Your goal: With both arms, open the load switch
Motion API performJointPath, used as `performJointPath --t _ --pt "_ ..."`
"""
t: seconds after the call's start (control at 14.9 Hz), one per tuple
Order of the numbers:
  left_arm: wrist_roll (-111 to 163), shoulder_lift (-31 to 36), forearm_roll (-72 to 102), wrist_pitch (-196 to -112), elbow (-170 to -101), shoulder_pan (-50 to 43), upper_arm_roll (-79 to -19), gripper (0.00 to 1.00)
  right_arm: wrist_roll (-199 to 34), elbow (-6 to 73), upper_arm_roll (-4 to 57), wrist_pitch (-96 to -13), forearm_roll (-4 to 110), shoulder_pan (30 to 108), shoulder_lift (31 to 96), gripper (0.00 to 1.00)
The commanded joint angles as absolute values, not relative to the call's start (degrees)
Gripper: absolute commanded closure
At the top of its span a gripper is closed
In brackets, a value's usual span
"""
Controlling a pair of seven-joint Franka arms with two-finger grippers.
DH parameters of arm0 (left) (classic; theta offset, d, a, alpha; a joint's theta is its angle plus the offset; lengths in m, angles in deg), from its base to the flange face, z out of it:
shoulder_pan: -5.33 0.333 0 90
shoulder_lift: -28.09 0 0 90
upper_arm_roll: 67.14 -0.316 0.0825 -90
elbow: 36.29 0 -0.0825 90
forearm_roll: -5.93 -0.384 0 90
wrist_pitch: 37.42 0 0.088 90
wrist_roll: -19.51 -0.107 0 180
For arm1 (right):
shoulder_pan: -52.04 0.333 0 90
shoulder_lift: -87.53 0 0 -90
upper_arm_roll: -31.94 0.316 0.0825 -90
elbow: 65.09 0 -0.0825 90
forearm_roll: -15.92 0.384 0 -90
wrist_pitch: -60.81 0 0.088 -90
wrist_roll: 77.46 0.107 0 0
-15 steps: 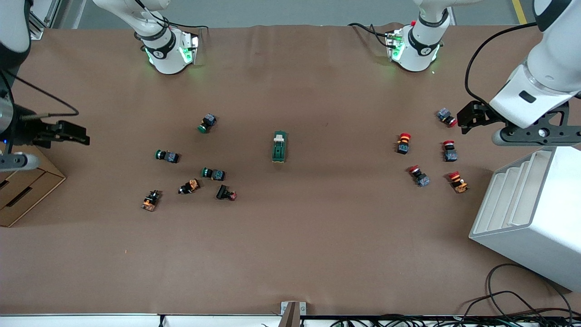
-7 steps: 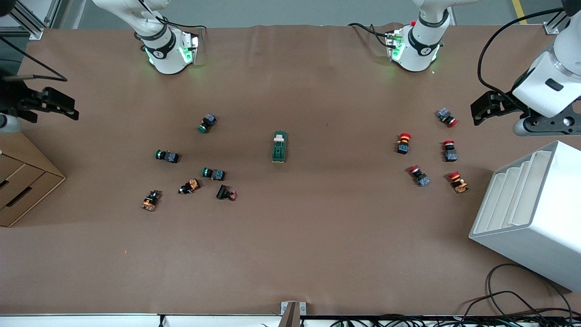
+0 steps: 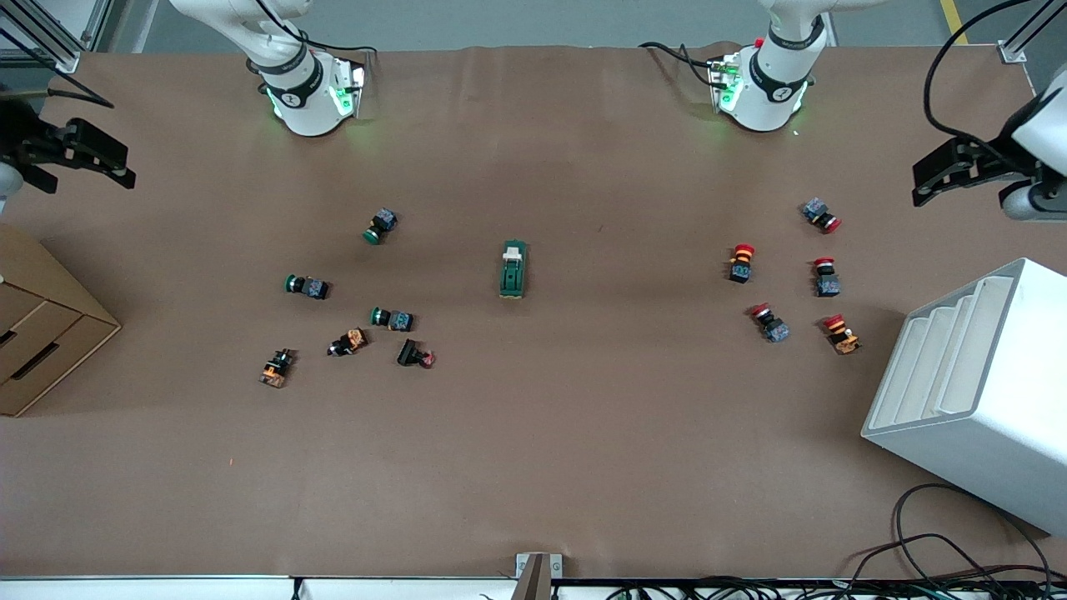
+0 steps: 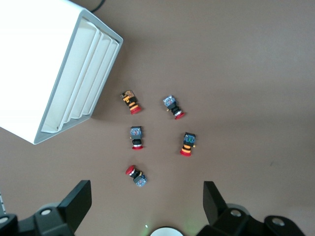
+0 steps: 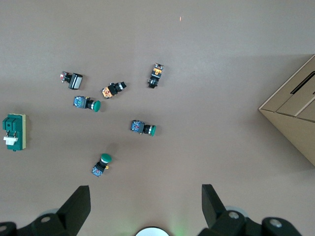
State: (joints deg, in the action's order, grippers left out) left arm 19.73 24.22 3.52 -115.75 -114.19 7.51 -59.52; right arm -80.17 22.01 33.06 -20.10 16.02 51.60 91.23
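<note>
Dark-green load switch (image 3: 513, 269) lies mid-table, well apart from both grippers: left gripper (image 3: 950, 171) and right gripper (image 3: 79, 154) hover at opposite table ends, fingers spread wide, empty.

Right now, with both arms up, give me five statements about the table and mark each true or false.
1. The load switch lies alone near the table's middle, with no gripper on it. True.
2. The left gripper has its jaws shut on a red-capped button. False: its jaws are open and hold nothing.
3. The right gripper has its jaws open. True.
4. The white rack stands at the right arm's end of the table. False: it stands at the left arm's end.
5. The green-capped buttons lie toward the right arm's end. True.
</note>
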Motion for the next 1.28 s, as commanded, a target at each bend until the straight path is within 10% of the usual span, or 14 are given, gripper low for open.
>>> performJointPath --t 0.0,0.27,1.21 --pt "17.92 27.29 6.02 -116.26 -118.38 6.48 -61.77 0.00 -80.63 25.08 32.73 -22.15 16.27 52.13 93.15 0.00" --pt "17.93 32.31 6.11 -121.27 -126.55 6.65 -61.60 0.00 -78.79 25.08 32.73 -21.98 16.71 52.22 93.15 0.00" --pt "18.54 30.73 6.02 -121.27 -123.93 6.21 -60.90 0.00 -78.70 24.91 32.12 -21.28 16.71 52.04 92.98 0.00"
